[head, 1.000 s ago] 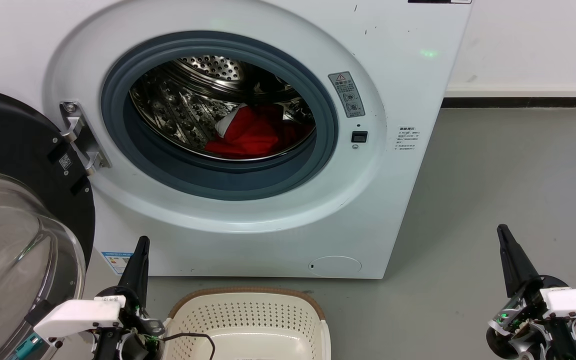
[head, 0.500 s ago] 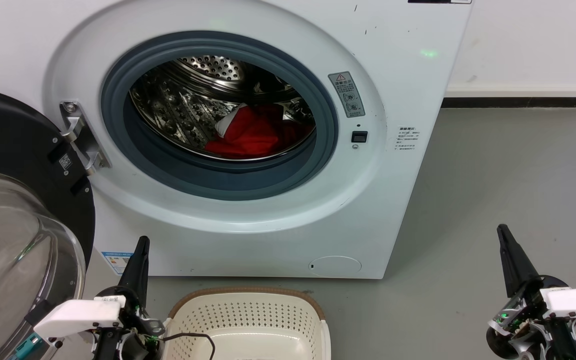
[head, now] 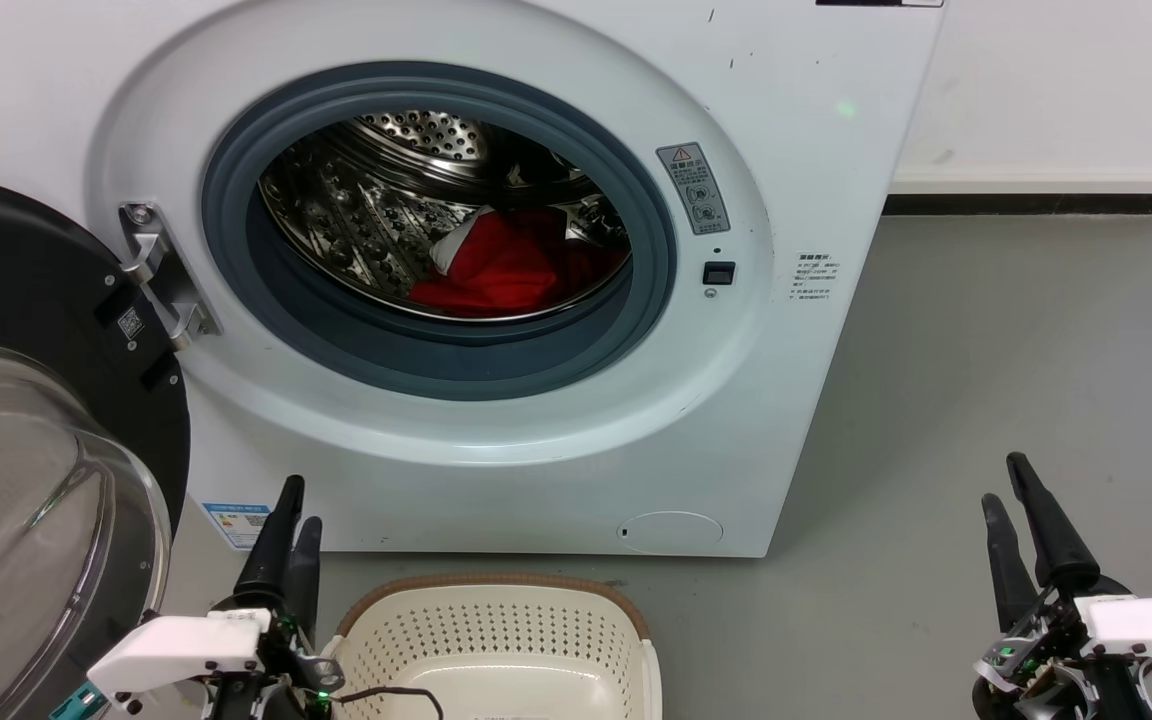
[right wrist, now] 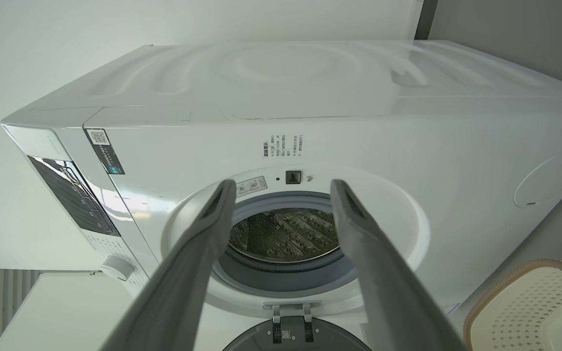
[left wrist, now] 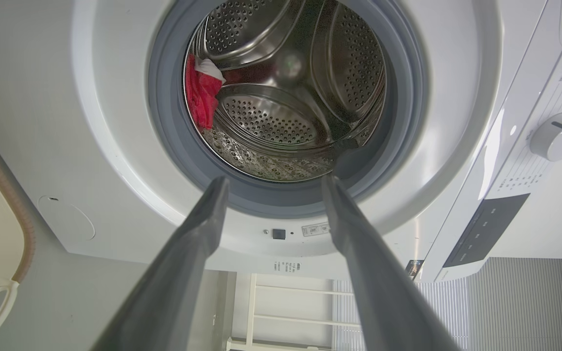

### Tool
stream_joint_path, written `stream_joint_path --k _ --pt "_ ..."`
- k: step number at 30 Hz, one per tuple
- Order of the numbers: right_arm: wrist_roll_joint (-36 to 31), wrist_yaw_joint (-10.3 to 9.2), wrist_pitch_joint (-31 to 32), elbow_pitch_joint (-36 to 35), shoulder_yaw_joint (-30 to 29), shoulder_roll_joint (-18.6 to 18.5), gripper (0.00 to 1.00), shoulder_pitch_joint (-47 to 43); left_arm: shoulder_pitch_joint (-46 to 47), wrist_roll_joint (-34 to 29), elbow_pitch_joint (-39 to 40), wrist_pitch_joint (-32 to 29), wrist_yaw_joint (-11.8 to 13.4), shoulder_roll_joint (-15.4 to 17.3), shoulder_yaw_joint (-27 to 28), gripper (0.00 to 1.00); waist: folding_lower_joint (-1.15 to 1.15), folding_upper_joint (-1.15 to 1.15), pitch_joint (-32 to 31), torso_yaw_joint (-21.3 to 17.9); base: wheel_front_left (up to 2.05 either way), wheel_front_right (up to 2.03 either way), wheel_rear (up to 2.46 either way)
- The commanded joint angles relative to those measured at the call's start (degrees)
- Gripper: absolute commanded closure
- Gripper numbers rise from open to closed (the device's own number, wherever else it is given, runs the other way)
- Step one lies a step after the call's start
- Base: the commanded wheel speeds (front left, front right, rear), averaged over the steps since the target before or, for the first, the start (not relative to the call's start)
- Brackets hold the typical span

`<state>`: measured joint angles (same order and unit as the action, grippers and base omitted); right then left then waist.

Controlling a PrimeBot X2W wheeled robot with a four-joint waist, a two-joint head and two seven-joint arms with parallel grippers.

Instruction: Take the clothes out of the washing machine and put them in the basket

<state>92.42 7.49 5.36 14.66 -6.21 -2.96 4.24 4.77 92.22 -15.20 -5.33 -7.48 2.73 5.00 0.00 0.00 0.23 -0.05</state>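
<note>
The clothes [head: 511, 270] are a bright red heap with a white patch, lying low in the steel drum of the white washing machine [head: 786, 150]. In the left wrist view the clothes [left wrist: 200, 95] sit at the drum's left side. The cream basket [head: 496, 640] stands on the floor right in front of the machine, with nothing visible inside. My left gripper [head: 300, 505] is open just left of the basket, below the door opening. My right gripper [head: 1003, 482] is open over the floor, right of the machine. Both wrist views show the fingers apart with nothing between them: left gripper [left wrist: 275, 179], right gripper [right wrist: 283, 183].
The black-framed glass door [head: 36, 400] hangs wide open at the left, close beside my left arm. Bare grey floor [head: 986, 330] stretches right of the machine up to a white wall with a dark skirting strip [head: 1036, 205].
Each gripper showed one dark spike before; now two separate fingers show on both. Both wrists have turned and shifted slightly. Clothes, basket and door have not moved.
</note>
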Motion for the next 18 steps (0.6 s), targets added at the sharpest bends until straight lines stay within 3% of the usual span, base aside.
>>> stream_joint_path --k 1,11,18 --pt "-0.63 0.0 -0.62 -1.58 0.27 -0.01 0.0 0.83 1.68 -0.31 1.04 0.54 -0.01 0.14 -0.84 0.0 0.0 0.0 0.02 -0.01 0.0 0.0 0.0" --pt "-3.73 0.0 -3.38 -3.77 0.39 0.0 0.0 -0.2 2.44 -4.17 1.66 3.33 -0.01 0.15 -2.98 0.0 0.0 0.0 0.05 -0.16 0.0 0.0 0.0" --pt "-10.46 0.0 -5.12 -5.37 0.34 0.01 0.0 -0.87 2.6 -10.96 2.41 5.08 -0.01 0.16 -3.63 0.0 0.0 0.0 0.07 -0.38 0.0 0.0 0.0"
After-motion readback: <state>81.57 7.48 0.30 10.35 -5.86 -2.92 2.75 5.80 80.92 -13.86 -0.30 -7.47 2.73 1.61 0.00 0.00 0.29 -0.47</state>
